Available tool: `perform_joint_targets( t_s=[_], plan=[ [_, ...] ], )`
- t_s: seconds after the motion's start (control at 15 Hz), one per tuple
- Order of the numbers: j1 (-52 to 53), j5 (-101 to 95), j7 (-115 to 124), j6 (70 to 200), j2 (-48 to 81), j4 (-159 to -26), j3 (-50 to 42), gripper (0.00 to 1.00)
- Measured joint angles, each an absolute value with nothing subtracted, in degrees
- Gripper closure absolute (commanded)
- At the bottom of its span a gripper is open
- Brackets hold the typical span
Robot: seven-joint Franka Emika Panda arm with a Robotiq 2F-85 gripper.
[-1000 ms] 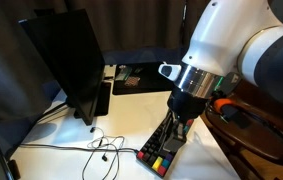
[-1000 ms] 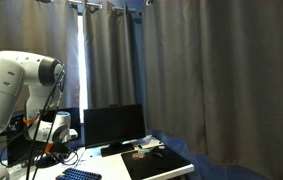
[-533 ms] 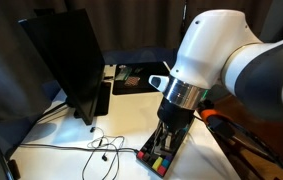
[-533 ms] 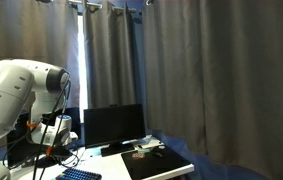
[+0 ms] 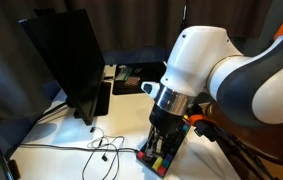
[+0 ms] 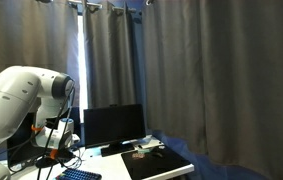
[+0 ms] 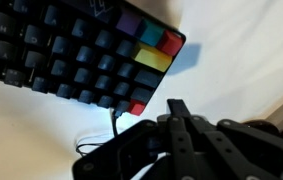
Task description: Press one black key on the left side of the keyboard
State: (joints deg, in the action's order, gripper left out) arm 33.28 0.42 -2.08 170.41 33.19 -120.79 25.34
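Observation:
The keyboard (image 5: pixel 159 158) lies on the white table at the front, with black keys and red, yellow and green keys at its near end. It also shows in an exterior view (image 6: pixel 79 174) as a dark strip. In the wrist view the keyboard (image 7: pixel 71 55) fills the upper left, its coloured keys at the right end. My gripper (image 5: pixel 165 140) points down just above the keyboard, its tips showing below the arm. In the wrist view the gripper (image 7: pixel 178 108) has its fingers pressed together, empty, over bare table beside the keyboard's coloured end.
A large black monitor (image 5: pixel 66 60) stands at the left, also seen in an exterior view (image 6: pixel 113 128). Thin cables (image 5: pixel 96 148) trail on the table. A flat black mat (image 6: pixel 156 160) with small items lies beyond. Dark curtains close the back.
The arm has swung over and lowered toward the keyboard's coloured end; the wrist now sits closer above the keys.

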Motion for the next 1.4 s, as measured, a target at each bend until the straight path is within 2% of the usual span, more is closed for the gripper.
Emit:
perform_joint_targets(
  t_s=[1.4],
  plan=[
    [40.0, -4.8, -2.7, 171.3, 35.8, -117.6, 17.3, 1.00]
  ],
)
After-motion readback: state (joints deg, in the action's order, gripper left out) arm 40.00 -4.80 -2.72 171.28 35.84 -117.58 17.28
